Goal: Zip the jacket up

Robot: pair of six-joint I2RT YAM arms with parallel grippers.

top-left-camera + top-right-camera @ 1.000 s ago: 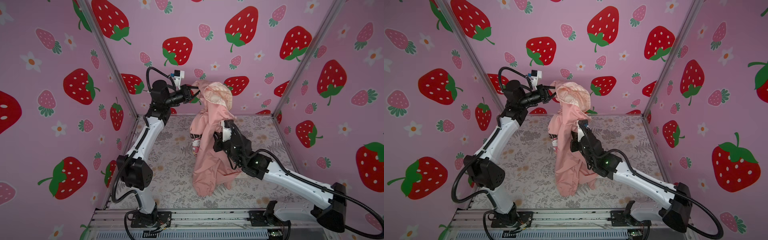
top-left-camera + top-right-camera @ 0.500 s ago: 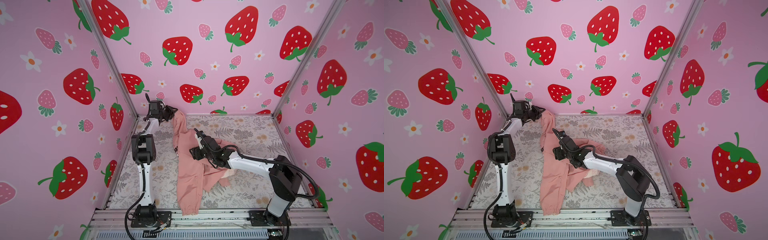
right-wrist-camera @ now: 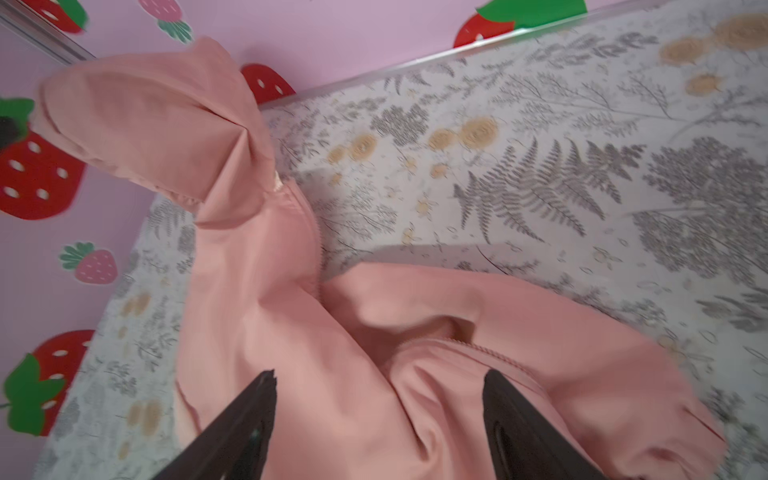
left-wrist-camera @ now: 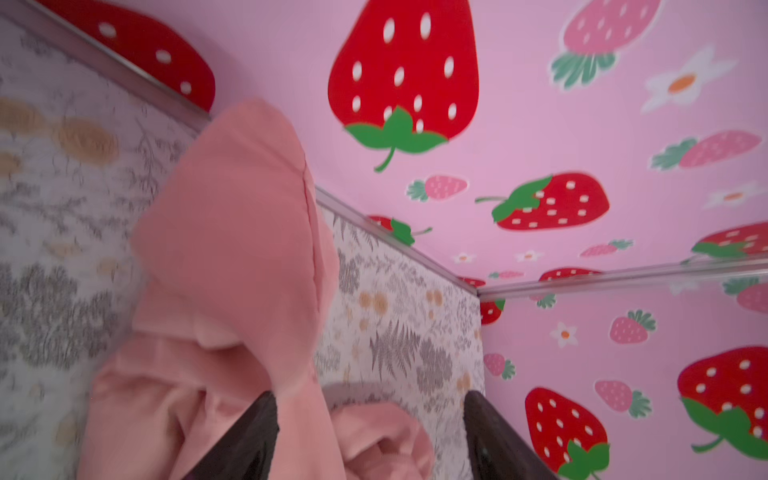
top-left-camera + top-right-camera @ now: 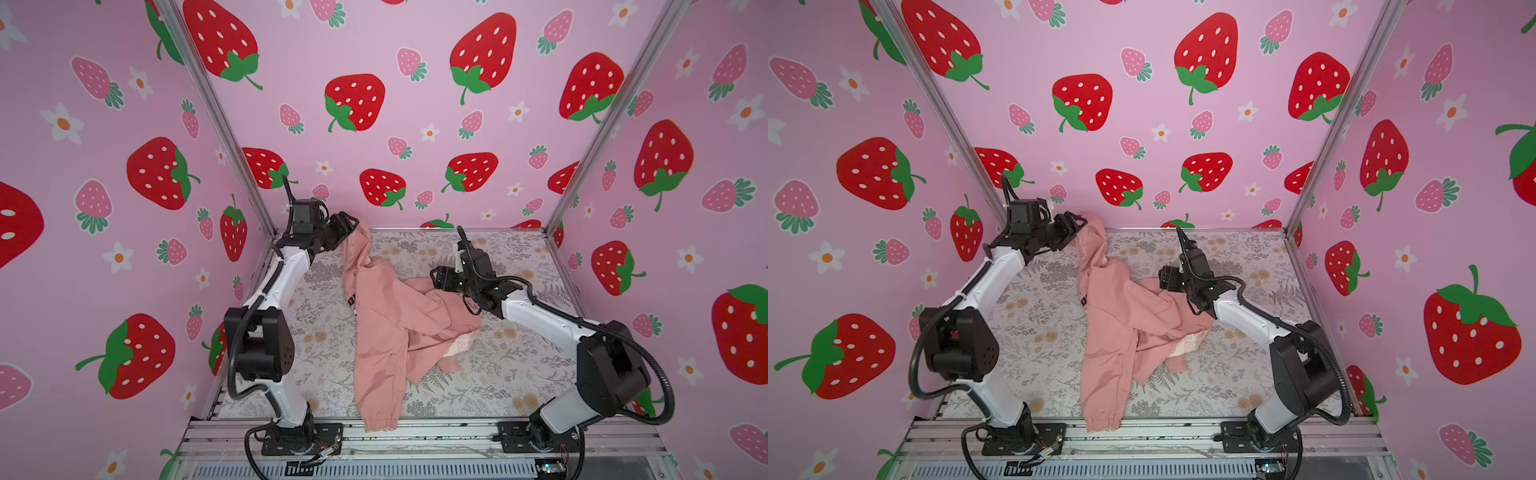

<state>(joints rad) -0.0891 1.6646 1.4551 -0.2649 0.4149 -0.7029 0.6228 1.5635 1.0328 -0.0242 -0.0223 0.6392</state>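
1. Dropped from the raised hold of a second ago, the jacket [image 5: 386,316] lies crumpled on the bench [image 5: 498,374].
2. Both are spread: left hand [image 5: 347,226] against the hood [image 5: 359,245], right hand [image 5: 437,279] over the front.
3. Its length runs far-to-near, with the zipper teeth [image 3: 490,351] nearest the right hand.

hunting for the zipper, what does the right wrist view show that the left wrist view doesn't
Only the right wrist view: zipper teeth along a folded edge, plus a sliver of cream lining. Only the left wrist view: the hood's stitched seam close up. Both: the jacket on the floral table cover, each seen past an open gripper, the left gripper and the right gripper.
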